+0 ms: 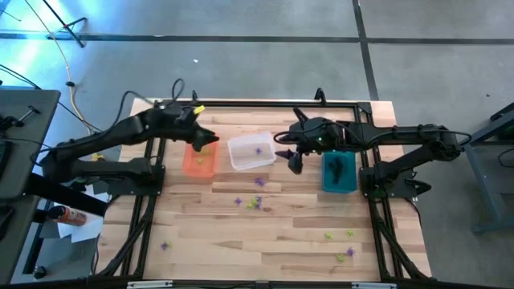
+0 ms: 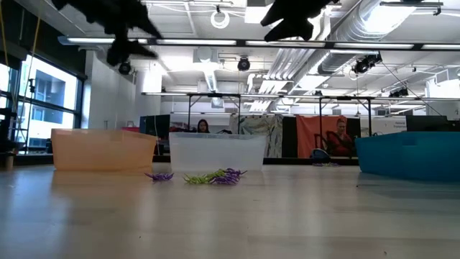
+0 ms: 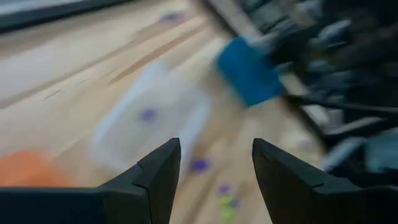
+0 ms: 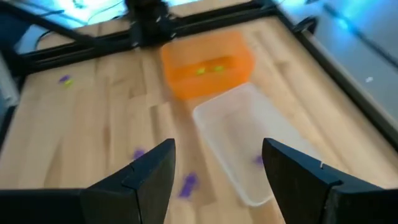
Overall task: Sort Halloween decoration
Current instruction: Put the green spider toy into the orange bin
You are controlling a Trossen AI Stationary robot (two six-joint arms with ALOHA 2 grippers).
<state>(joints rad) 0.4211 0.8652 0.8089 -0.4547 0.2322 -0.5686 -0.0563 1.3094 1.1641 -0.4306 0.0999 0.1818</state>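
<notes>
Left gripper (image 1: pixel 210 141) hovers spread over the orange bin (image 1: pixel 199 160); right gripper (image 1: pixel 291 159) hangs spread between clear bin (image 1: pixel 250 152) and teal bin (image 1: pixel 338 172). Right wrist view shows yellow-green decorations (image 4: pixel 209 70) inside orange; others dot mid-table (image 1: pixel 254 202).

Left gripper (image 1: pixel 210 141) raised, fingers apart; right gripper (image 1: pixel 291 156) likewise.

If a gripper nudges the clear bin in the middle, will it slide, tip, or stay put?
The clear bin looks thin-walled and holds only one purple trinket, so it is probably light and would likely slide on the smooth wooden table. It sits low and wide, so tipping seems unlikely.
</notes>
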